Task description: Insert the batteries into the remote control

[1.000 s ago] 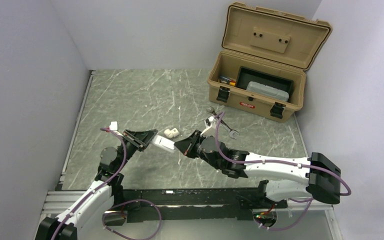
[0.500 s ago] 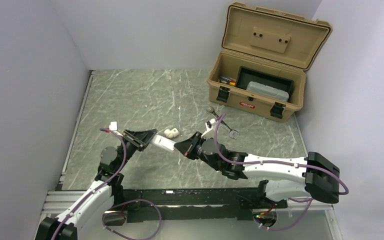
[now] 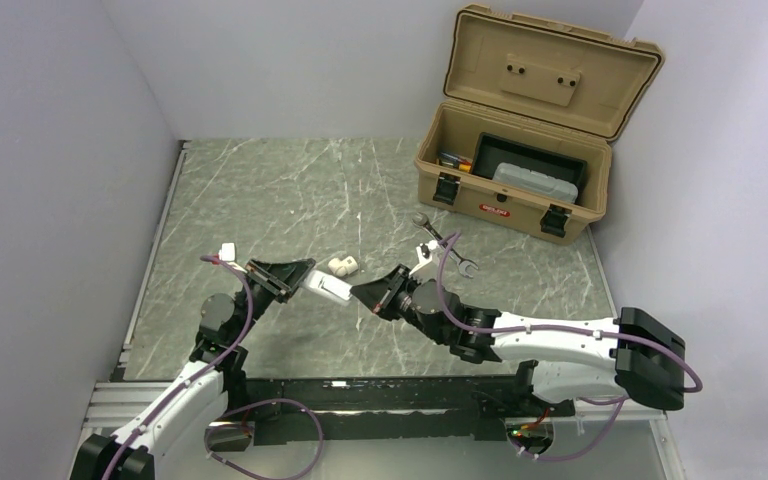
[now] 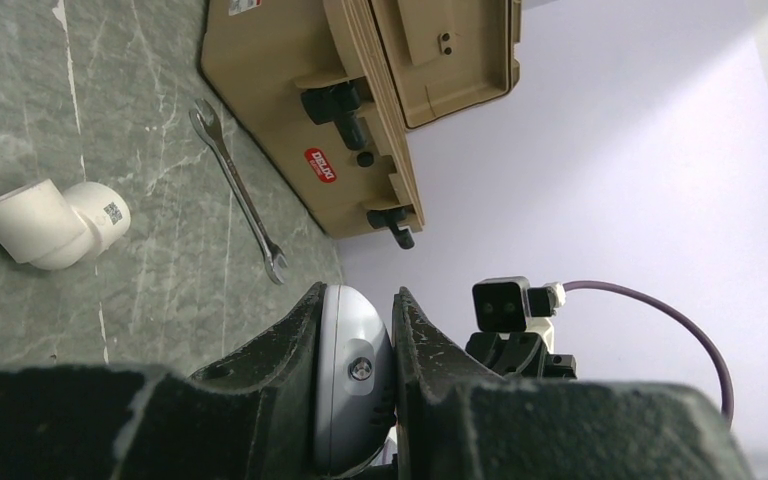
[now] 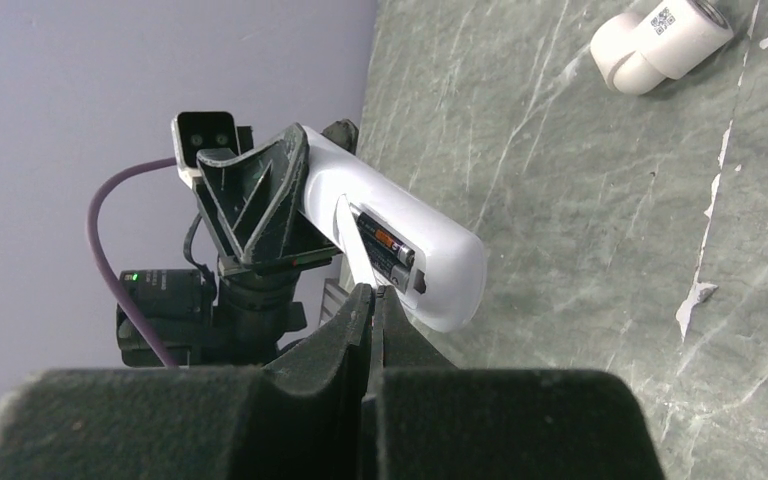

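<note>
The white remote control point(image 3: 327, 288) hangs above the table, clamped at one end in my left gripper point(image 3: 305, 275). In the left wrist view its rounded end point(image 4: 355, 370) fills the gap between the left gripper's point(image 4: 358, 295) jaws. The right wrist view shows its back with the compartment open and two dark batteries point(image 5: 385, 248) lying side by side inside. My right gripper point(image 5: 372, 290) is shut, tips at the compartment's edge, pinching a thin white cover strip point(image 5: 352, 240) that stands edge-on beside the batteries. From the top view the right gripper point(image 3: 360, 292) meets the remote's free end.
A white pipe elbow point(image 3: 340, 265) lies on the marble top just behind the remote. A silver wrench point(image 3: 443, 243) lies right of it, partly under the right arm's cable. An open tan toolbox point(image 3: 520, 170) stands at the back right.
The right arm's wrist has edged slightly to the right, with its tips staying at the remote. The left gripper and the remote have not moved.
</note>
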